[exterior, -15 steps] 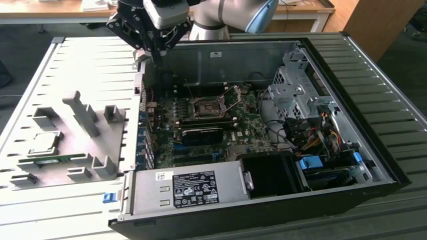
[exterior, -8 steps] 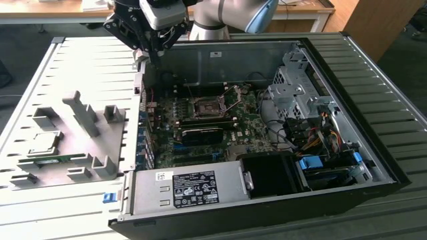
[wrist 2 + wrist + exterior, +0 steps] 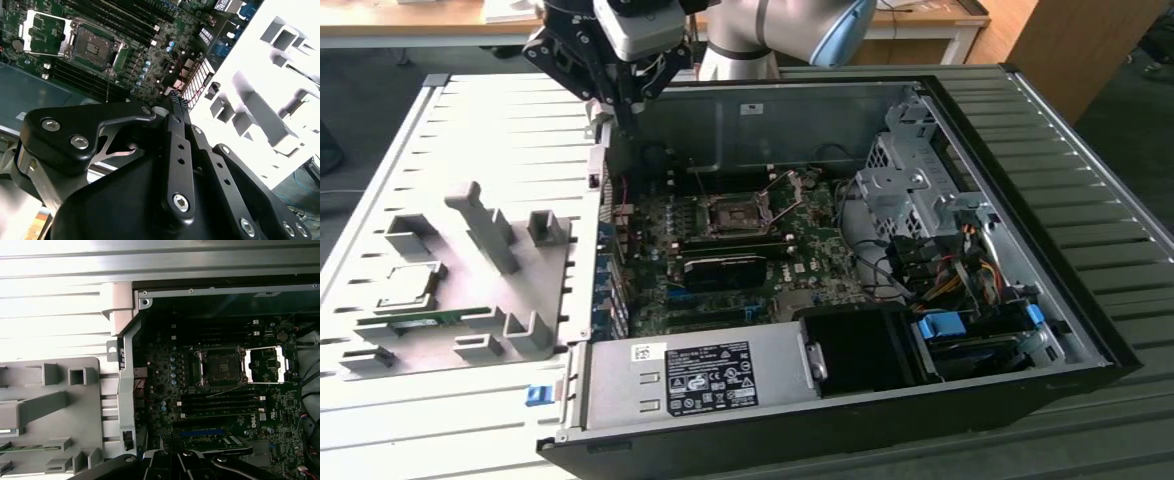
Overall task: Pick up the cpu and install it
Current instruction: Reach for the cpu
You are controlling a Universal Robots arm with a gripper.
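I see an open computer case (image 3: 1087, 300) lying on a slatted table (image 3: 494, 130). Its motherboard (image 3: 720, 295) faces up. The socket (image 3: 731, 213) is uncovered, and its load plate (image 3: 267, 364) stands swung open beside it. 1 labelled power supply (image 3: 694, 375) sits nearest the exterior camera. On the exterior view's left, a grey fixture tray (image 3: 480, 290) holds 1 green memory stick (image 3: 434, 321).

Place: workshop-lab | open computer case (image 3: 761, 135) | slatted metal bench (image 3: 494, 130) | desk (image 3: 400, 30)

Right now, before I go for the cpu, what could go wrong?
The gripper hangs by the case wall; a low sweep toward the cpu could clip it. Grey posts stand close beside the cpu and might catch the arm. The socket has a lifted frame that could be snagged.
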